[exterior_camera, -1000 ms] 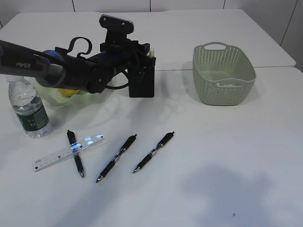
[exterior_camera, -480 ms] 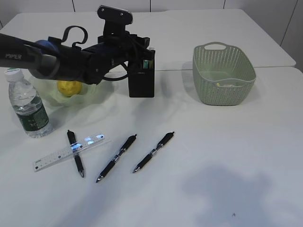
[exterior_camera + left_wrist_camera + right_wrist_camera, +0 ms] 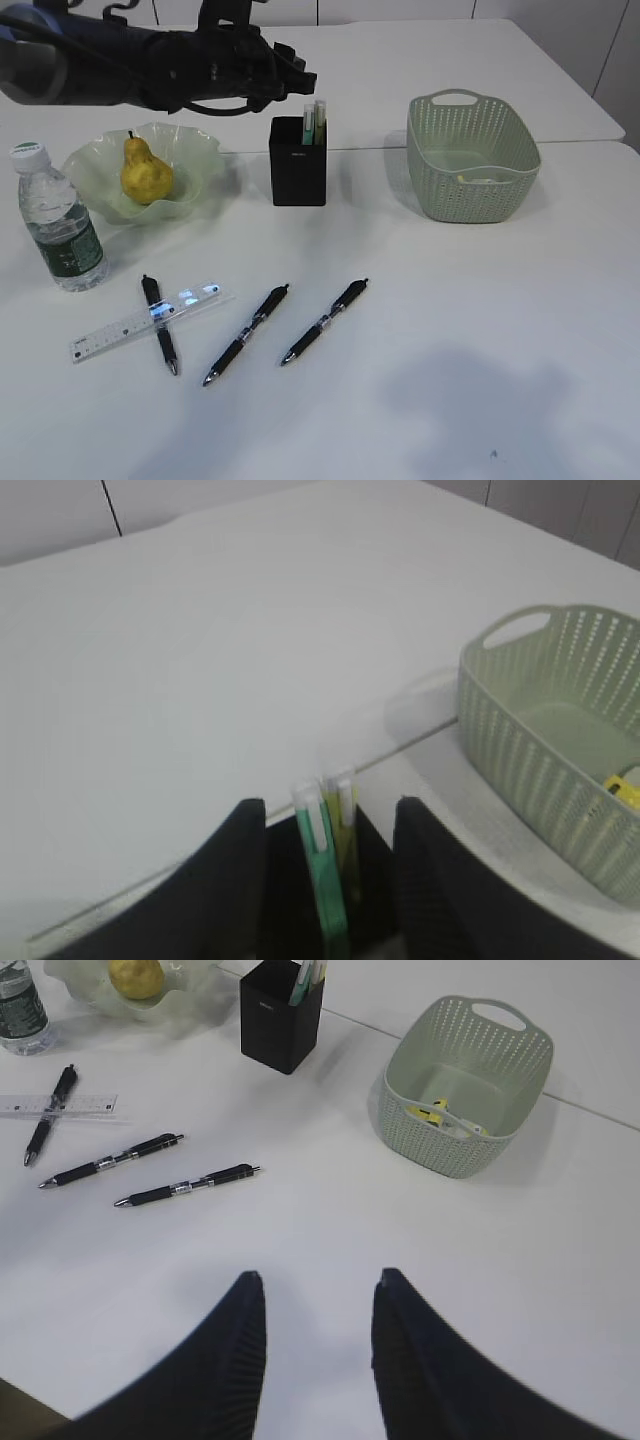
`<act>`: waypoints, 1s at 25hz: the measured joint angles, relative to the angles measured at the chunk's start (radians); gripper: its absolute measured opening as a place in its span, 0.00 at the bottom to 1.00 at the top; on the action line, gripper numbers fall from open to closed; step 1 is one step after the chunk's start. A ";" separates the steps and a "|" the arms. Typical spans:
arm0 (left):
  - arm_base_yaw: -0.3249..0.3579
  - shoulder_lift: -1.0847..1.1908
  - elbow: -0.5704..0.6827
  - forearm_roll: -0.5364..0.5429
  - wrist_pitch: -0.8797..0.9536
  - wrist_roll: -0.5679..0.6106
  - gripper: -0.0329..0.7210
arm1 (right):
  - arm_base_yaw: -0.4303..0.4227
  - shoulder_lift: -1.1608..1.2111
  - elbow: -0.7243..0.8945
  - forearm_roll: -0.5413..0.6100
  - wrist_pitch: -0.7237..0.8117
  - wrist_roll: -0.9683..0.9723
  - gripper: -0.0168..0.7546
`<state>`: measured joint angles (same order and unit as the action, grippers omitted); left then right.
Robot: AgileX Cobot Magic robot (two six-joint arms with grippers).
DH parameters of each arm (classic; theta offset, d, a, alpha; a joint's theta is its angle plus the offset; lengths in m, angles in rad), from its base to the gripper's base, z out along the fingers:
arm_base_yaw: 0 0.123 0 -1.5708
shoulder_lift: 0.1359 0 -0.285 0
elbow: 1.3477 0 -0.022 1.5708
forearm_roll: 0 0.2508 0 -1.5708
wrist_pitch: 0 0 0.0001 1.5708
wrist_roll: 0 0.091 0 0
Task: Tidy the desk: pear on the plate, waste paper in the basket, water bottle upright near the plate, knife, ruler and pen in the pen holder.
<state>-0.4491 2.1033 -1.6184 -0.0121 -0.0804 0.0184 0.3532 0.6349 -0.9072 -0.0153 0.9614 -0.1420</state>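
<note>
My left gripper [image 3: 303, 73] hangs open above and just left of the black pen holder [image 3: 298, 165]. A mint-green pen [image 3: 320, 870] and the pale yellow knife [image 3: 345, 825] stand in the holder, below the gap between the jaws and untouched. The pear [image 3: 145, 172] rests in the wavy green plate [image 3: 195, 150]. The water bottle [image 3: 58, 225] stands upright left of the plate. The clear ruler [image 3: 120, 328] lies over one black pen [image 3: 160, 325]; two more pens [image 3: 247, 333] [image 3: 323, 321] lie beside it. Waste paper [image 3: 440, 1115] sits in the basket [image 3: 472, 130]. My right gripper [image 3: 319, 1276] is open over bare desk.
The basket stands about a hand's width right of the pen holder. A seam [image 3: 370, 148] between two tabletops runs behind them. The desk's front right [image 3: 480, 330] carries only the right arm's shadow.
My left arm has risen and drawn back to the left from the pen holder, uncovering the pear and plate. The green pen and knife stay standing in the holder.
</note>
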 joint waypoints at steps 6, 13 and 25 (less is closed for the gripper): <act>0.000 -0.083 0.000 0.003 0.252 0.000 0.44 | 0.000 0.000 0.000 0.015 -0.004 0.000 0.41; 0.000 -0.154 0.000 0.006 0.531 0.000 0.44 | 0.000 0.000 0.000 0.046 -0.023 0.000 0.41; 0.000 -0.205 0.000 0.006 0.949 0.000 0.44 | 0.000 0.000 0.000 0.061 -0.027 0.000 0.41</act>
<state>-0.4491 1.8980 -1.6184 -0.0065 0.8683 0.0184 0.3532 0.6349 -0.9072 0.0456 0.9342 -0.1420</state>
